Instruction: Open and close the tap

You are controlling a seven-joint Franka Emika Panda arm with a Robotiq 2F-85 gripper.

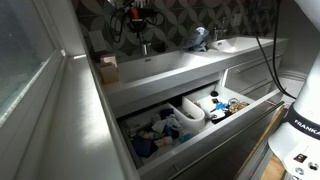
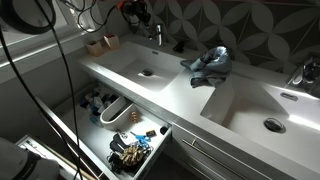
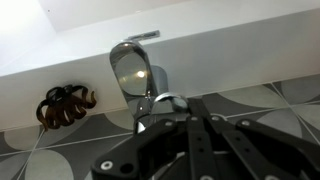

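Tap (image 3: 132,72): slim, polished grey metal, at the centre of the wrist view. In an exterior view it stands upper centre, at the rear rim of the long white basin (image 1: 185,63). End effector (image 3: 168,108): jaws fully closed with nothing visibly gripped. The tips are just beside the tap; contact cannot be told.

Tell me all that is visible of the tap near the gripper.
The tap is slim grey metal, with an upright stem and a rounded mirror-like top. It stands at the back edge of the white basin, before the patterned wall. The shut gripper is near it at the tips, not clamping it.
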